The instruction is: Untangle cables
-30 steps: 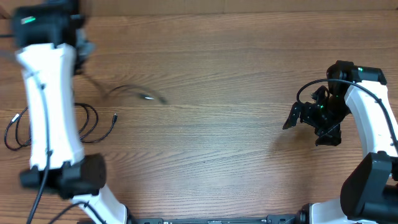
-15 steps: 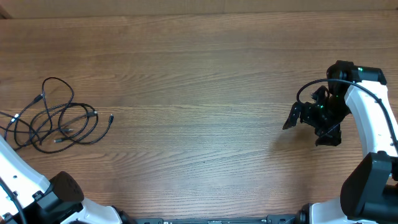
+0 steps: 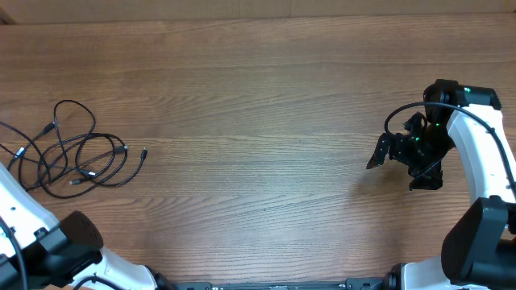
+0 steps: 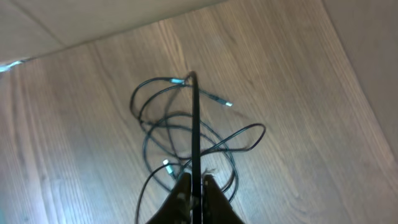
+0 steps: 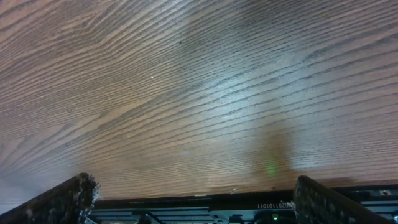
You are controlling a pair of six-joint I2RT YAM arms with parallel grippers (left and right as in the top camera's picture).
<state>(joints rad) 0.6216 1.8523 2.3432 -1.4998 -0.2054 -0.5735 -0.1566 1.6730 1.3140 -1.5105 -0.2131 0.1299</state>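
A bundle of thin black cables [image 3: 79,155] lies at nine o'clock on the brown wooden table [image 3: 258,97]. The left gripper [image 4: 194,200] pinches one taut strand, apparently to draw it free. The right gripper [image 5: 194,183] idles at three o'clock, jaws wide apart.

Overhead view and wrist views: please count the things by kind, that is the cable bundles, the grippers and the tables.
cable bundle: 1
grippers: 2, left gripper and right gripper
table: 1
total: 4
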